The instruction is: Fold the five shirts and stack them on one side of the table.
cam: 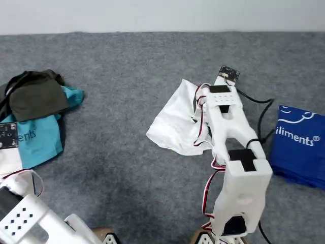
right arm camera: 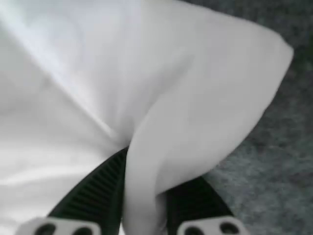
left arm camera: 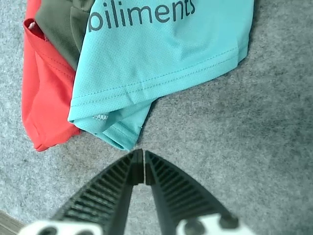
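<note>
Pinches a fold of the white shirt (right arm camera: 146, 88) between the right fingers (right arm camera: 95, 193), with cloth bunching over both tips and spreading ahead of them. Holds the left fingers (left arm camera: 115, 188) pressed together on nothing, above the grey desk (left arm camera: 254, 147). Shows the teal shirt (left arm camera: 161, 54) just beyond those tips, not touching, with a red shirt (left arm camera: 46, 98) and a dark olive shirt (left arm camera: 61, 24) against it. Places a blue shirt (cam: 299, 145) well aside of the right fingers.

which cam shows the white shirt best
The high view: it shows nearly the whole white shirt crumpled mid-table, its outline clear, with the right arm over one edge. The right wrist view shows a close fold of it pinched in the right gripper. The left wrist view faces the teal shirt.
</note>
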